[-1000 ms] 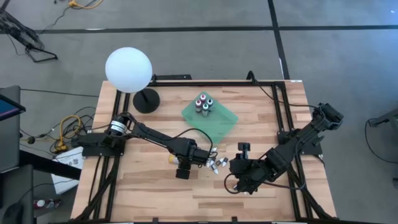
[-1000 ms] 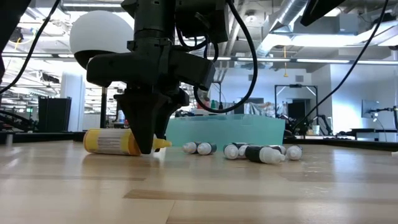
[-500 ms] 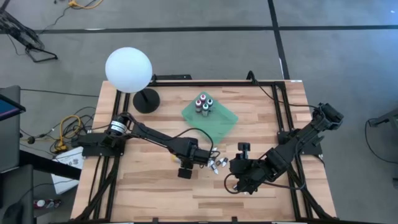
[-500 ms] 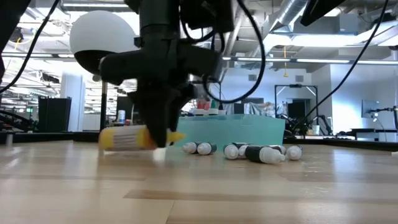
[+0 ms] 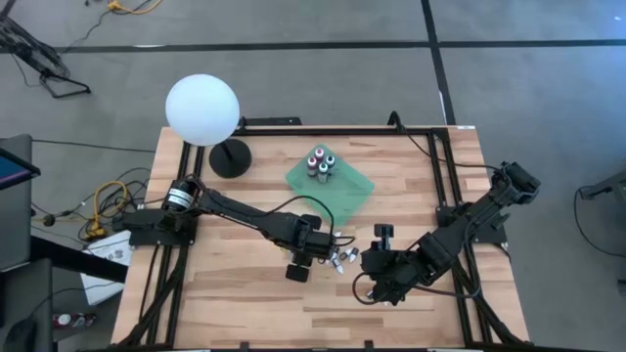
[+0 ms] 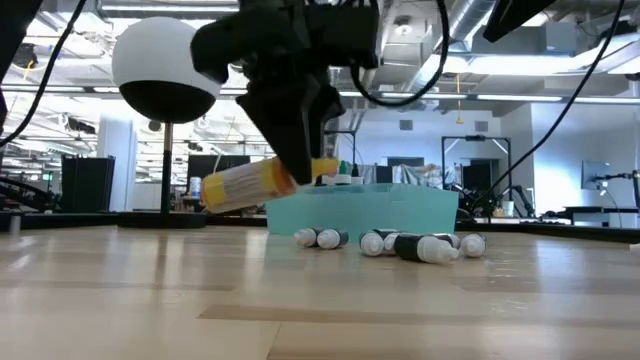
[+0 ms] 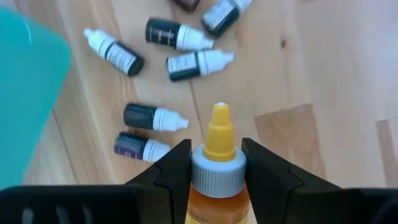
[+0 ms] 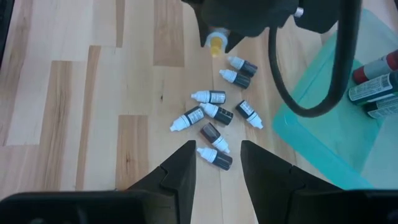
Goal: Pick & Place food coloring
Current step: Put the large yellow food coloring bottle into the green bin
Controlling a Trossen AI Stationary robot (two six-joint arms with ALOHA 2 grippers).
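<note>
— Where is the yellow bottle (image 7: 216, 168) sitting?

— It is hanging above the table (image 5: 235, 303), pinched at the neck by the left gripper (image 7: 215, 163), beside the small dark bottles (image 8: 214, 121) lying by the green tray (image 5: 357, 196).

— And the right gripper (image 8: 215, 163)?

— It is waiting over the table's right side, fingers spread and holding nothing. More bottles (image 5: 321, 162), seemingly four, are standing in the tray.

An industrial lab or workshop: exposed ceiling ducts (image 6: 470, 40), strip lights and equipment racks (image 6: 85, 180) beyond the wooden table (image 6: 320, 300), grey concrete floor around it.
</note>
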